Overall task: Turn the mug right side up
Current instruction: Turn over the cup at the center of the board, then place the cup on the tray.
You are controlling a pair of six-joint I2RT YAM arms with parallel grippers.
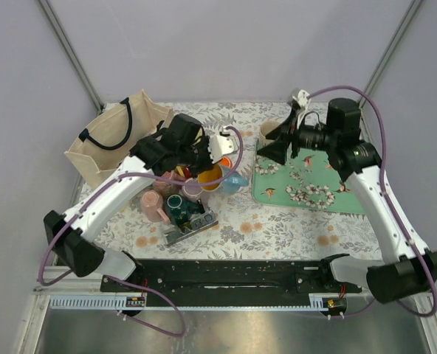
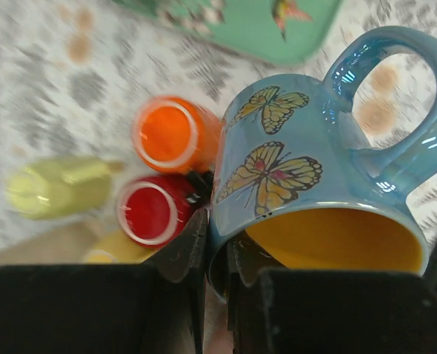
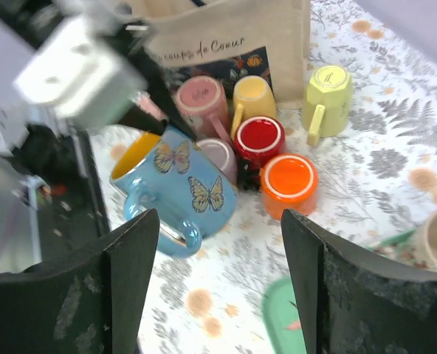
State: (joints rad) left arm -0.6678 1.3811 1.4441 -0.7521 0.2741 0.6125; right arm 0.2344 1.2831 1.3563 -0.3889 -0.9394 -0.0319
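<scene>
Left fingers [image 2: 187, 249] clamp blue mug [image 2: 277, 166], hiding rim.

Bare cloth [image 1: 277, 225] runs along the near side, from the mug cluster [image 1: 176, 200] across to the tray [image 1: 318, 181], and up the narrow strip between the blue mug [image 1: 232, 182] and the tray. The left is crowded: orange mug [image 3: 288, 184], red mug [image 3: 259, 140] and others packed together, the bag [image 1: 111, 144] close behind them, the left arm [image 1: 111, 195] overhead. The right arm [image 1: 373, 192] hangs over the tray's far left corner.
</scene>
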